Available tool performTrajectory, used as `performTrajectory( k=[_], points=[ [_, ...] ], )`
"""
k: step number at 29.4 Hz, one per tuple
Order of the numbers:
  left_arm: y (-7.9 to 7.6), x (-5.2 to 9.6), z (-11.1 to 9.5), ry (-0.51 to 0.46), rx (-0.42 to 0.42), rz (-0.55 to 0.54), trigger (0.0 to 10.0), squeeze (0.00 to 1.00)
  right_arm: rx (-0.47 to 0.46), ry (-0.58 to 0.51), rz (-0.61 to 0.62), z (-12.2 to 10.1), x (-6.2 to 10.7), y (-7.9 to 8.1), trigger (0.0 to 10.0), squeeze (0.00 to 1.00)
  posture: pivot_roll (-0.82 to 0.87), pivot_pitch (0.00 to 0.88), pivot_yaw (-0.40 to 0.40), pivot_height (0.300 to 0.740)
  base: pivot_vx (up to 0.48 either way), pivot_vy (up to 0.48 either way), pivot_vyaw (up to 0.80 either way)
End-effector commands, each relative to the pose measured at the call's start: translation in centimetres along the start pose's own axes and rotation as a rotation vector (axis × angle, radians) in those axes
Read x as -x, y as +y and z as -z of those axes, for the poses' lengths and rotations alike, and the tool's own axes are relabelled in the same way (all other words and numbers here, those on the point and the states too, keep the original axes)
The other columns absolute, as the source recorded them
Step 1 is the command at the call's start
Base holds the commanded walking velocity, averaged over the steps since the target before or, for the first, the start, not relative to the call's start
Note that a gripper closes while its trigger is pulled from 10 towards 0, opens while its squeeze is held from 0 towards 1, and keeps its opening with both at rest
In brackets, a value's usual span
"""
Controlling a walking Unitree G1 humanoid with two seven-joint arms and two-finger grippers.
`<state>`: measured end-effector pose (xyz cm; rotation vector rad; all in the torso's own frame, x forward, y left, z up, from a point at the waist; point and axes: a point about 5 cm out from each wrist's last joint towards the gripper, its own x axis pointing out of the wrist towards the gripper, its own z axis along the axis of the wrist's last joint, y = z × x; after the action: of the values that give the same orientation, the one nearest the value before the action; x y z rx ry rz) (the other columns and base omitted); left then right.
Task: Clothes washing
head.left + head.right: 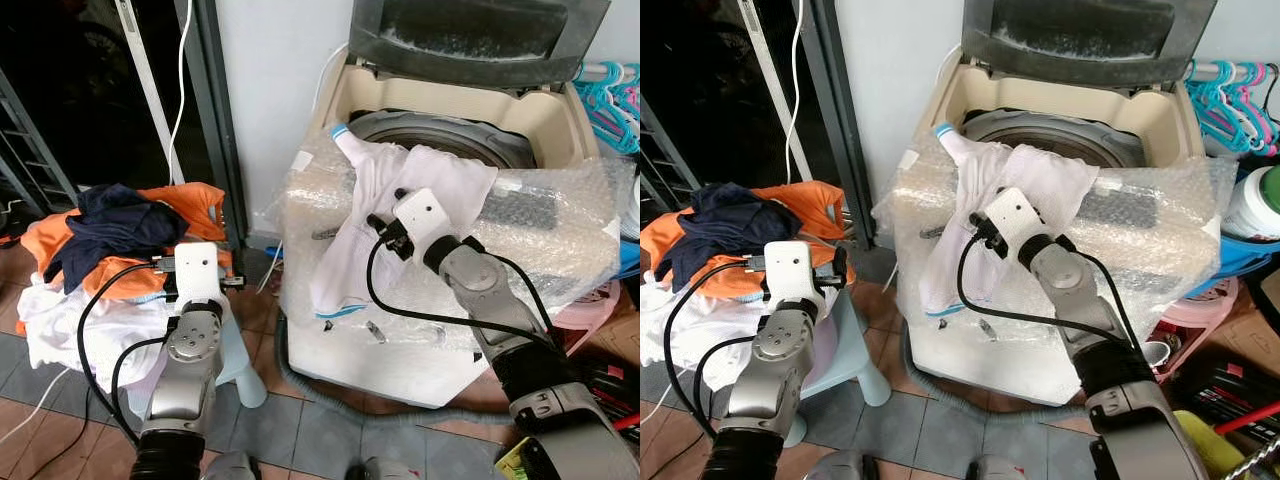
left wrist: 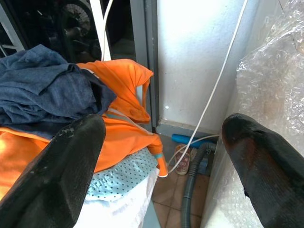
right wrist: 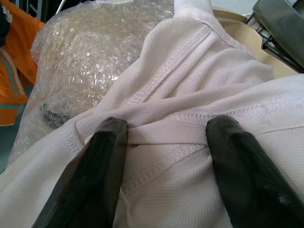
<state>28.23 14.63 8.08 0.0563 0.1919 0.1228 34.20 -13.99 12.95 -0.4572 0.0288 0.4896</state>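
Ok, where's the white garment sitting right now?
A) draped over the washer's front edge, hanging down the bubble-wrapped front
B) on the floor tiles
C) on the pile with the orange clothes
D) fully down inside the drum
A: the white garment lies over the front rim of the washing machine and hangs down its bubble-wrapped front, with the right gripper open against the fabric.

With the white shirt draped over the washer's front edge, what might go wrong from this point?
1. The white shirt hangs mostly outside the drum; the right gripper has its jaws open around a fold, so a shallow pinch may let it slide to the floor.
2. The bubble wrap on the washer could get caught along with the fabric.
3. The left gripper hovers open near the orange garment, beside a hanging white cable it may snag.
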Motion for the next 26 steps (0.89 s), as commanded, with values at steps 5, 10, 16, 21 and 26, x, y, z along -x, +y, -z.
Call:
performTrajectory(
  k=[5, 10, 16, 21, 26],
  points=[
    [-0.2, -0.1, -0.1, 0.008, -0.002, 0.008, 10.0, 0.00, -0.056, 0.137, 0.060, 2.5, 0.5, -0.7, 0.0, 0.00, -0.07, 0.000, -0.012, 0.740, 0.000, 0.000, 0.00],
    [-0.3, -0.2, -0.1, 0.011, -0.009, 0.020, 10.0, 0.00, -0.056, 0.151, 0.227, 2.7, 1.0, -3.3, 0.0, 0.00, -0.08, 0.000, -0.010, 0.740, 0.000, 0.000, 0.00],
    [-0.3, -0.2, -0.1, 0.011, -0.012, 0.018, 10.0, 0.00, -0.063, 0.180, 0.241, 3.2, 1.1, -3.8, 0.0, 0.00, -0.08, 0.000, -0.010, 0.740, 0.000, 0.000, 0.00],
    [-0.3, -0.2, -0.1, 0.012, -0.015, 0.018, 10.0, 0.00, -0.003, 0.200, 0.230, 3.3, 0.9, -3.9, 0.0, 0.00, -0.07, 0.000, -0.010, 0.740, 0.000, 0.000, 0.00],
    [-0.4, -0.2, -0.1, 0.013, -0.017, 0.019, 10.0, 0.00, -0.030, 0.201, 0.252, 2.8, 0.4, -5.0, 0.0, 0.00, -0.07, 0.000, -0.009, 0.740, 0.000, 0.000, 0.00]
  ],
)
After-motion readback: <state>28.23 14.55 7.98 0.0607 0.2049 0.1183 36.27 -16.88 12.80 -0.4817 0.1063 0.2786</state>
